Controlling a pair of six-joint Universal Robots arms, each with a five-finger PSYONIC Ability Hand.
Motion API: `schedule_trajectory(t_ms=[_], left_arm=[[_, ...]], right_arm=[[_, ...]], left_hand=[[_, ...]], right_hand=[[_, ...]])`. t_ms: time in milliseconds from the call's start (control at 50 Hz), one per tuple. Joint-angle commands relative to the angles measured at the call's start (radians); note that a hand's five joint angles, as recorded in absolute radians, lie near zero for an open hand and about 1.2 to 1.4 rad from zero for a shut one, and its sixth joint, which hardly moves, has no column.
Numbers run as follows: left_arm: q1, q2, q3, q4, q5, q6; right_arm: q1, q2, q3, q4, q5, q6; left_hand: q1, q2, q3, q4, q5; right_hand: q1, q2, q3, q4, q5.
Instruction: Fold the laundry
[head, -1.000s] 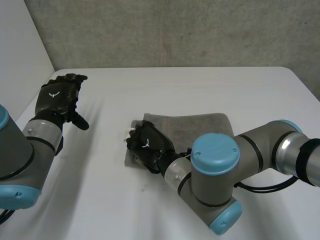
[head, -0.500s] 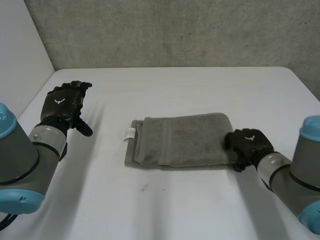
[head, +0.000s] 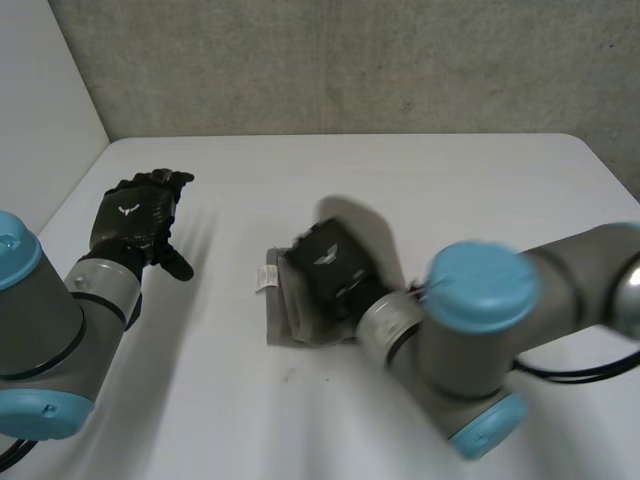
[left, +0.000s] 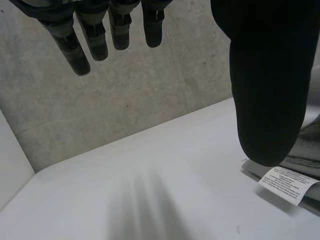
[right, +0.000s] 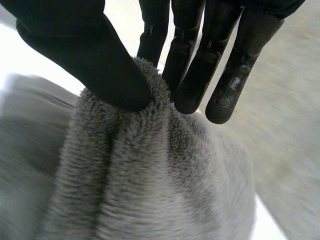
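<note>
right hand (right: 90, 55) pinching fluffy grey towel (right: 150, 190), left hand (head: 135, 220) relaxed

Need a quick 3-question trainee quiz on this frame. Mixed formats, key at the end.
1. True or false: the right hand pinches a fold of the grey terry towel between thumb and fingers.
2. The left hand is: A) open, away from the towel; B) shut on the towel; C) pressing down on the towel's middle.
3. Fill in: the white label sits at the towel's end nearer the ___ hand.
Key: 1 true; 2 A; 3 left.
</note>
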Motion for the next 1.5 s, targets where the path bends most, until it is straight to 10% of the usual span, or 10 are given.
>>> schedule_trajectory(t_ms=[20,120,340,520,860,1080,1220,1500], left_arm=[[-0.006,0.017,0.014,-0.022,0.001,-0.007],[-0.038,0.027,0.051,-0.07,0.003,-0.015],[-0.262,-0.148,0.313,-0.206,-0.003,-0.151],[-0.349,-0.407,0.502,-0.311,-0.116,-0.158],[-0.343,-0.452,0.442,-0.318,-0.206,-0.012],[-0.319,-0.182,0.457,-0.392,-0.201,-0.01],[-0.189,0.065,0.531,-0.562,-0.171,-0.009],[-0.061,0.18,0.606,-0.777,-0.048,-0.026]], right_arm=[[0.09,0.094,-0.01,0.014,-0.031,0.012],[0.06,-0.041,0.004,0.059,0.007,0.12],[-0.175,-0.141,-0.041,0.204,0.033,0.573],[-0.233,0.031,-0.142,0.33,0.024,0.521],[-0.226,0.155,-0.202,0.335,0.03,0.345],[-0.262,-0.129,-0.16,0.324,0.072,0.36],[-0.339,-0.351,-0.194,0.373,0.257,0.378],[-0.38,-0.397,-0.306,0.603,0.256,0.397]], left_hand=[[-0.005,0.009,0.008,0.007,-0.032],[-0.005,0.009,0.008,0.007,-0.032],[0.058,0.071,0.071,0.069,0.031],[0.049,0.063,0.062,0.06,0.022],[0.02,0.033,0.033,0.031,-0.007],[0.008,0.021,0.021,0.019,-0.019],[0.014,0.027,0.027,0.025,-0.013],[-0.001,0.013,0.012,0.01,-0.028]], right_hand=[[0.481,0.221,0.215,0.204,0.235],[-0.741,-1.001,-1.007,-1.018,-0.986],[-0.741,-1.001,-1.007,-1.018,-0.986],[-0.741,-1.001,-1.007,-1.018,-0.986],[-0.741,-1.001,-1.007,-1.018,-0.986],[-0.741,-1.001,-1.007,-1.018,-0.986],[-0.741,-1.001,-1.007,-1.018,-0.986],[-0.741,-1.001,-1.007,-1.018,-0.986]])
